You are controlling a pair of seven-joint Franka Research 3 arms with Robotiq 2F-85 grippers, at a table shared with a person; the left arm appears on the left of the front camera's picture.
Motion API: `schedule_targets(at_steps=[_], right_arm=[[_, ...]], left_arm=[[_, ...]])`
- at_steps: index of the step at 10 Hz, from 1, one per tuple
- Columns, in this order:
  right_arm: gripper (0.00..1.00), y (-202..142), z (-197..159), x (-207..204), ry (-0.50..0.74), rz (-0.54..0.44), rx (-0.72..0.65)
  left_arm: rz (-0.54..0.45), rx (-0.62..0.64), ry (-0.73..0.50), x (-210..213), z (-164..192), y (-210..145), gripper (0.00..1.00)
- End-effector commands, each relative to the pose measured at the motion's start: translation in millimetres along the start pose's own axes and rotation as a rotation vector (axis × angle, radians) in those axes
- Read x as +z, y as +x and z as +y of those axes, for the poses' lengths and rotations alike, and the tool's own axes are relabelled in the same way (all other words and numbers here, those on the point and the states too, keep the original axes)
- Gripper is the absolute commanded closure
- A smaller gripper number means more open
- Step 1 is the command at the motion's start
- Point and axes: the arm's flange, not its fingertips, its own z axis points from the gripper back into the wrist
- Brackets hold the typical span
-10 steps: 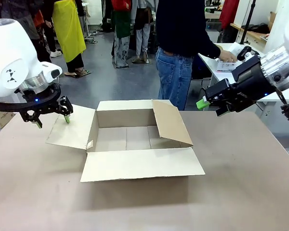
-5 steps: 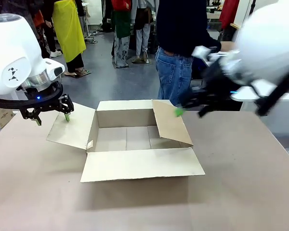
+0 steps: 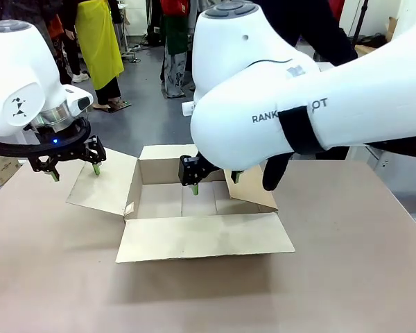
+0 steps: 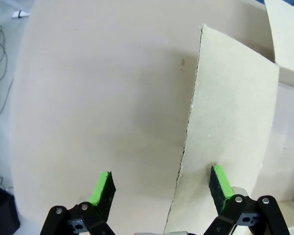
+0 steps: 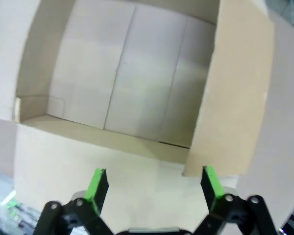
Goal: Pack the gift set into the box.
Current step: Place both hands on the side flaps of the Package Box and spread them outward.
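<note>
Right wrist view: box (image 5: 118, 81) open, its bottom bare.

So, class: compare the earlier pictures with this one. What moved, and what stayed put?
The right pincer swung in from the table's right side to hang over the inside of the large brown corrugated cardboard box, open and empty. Nothing was gripped or released. The left pincer stayed open above the box's left flap; the box itself did not move.
</note>
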Motion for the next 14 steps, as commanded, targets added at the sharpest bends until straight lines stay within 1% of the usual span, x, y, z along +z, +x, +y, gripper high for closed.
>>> schedule_targets(at_steps=[1, 2, 3, 5, 6, 7, 8, 12, 14], right_arm=[[0.00, 5.4, 4.6, -0.3, -0.097, 0.022, 0.004], [0.00, 19.9, 12.1, -9.9, -0.149, 0.060, 0.018], [0.00, 37.0, 11.8, -21.9, -0.189, 0.080, 0.001], [0.00, 68.1, -4.7, -37.6, -0.198, 0.112, -0.160], [0.00, 73.3, -8.0, -41.5, -0.201, 0.108, -0.216], [0.00, 77.1, -12.5, -43.4, -0.194, 0.082, -0.292], [0.00, 78.5, -15.8, -47.5, -0.180, 0.081, -0.316], [0.00, 74.9, -21.1, -48.8, -0.193, 0.092, -0.314], [0.00, 70.8, -29.3, -67.2, -0.236, 0.132, -0.328]], left_arm=[[-0.008, 0.011, 0.020, 2.2, 0.1, 0.4, 0.00], [-0.008, 0.011, 0.020, 2.2, 0.1, 0.4, 0.00], [-0.008, 0.011, 0.020, 2.2, 0.1, 0.4, 0.00], [-0.008, 0.011, 0.020, 2.2, 0.1, 0.4, 0.00], [-0.008, 0.011, 0.020, 2.2, 0.1, 0.4, 0.00], [-0.008, 0.011, 0.020, 2.2, 0.1, 0.4, 0.00], [-0.008, 0.011, 0.020, 2.2, 0.1, 0.4, 0.00], [-0.008, 0.011, 0.020, 2.2, 0.1, 0.4, 0.00], [-0.008, 0.011, 0.020, 2.2, 0.1, 0.4, 0.00]])
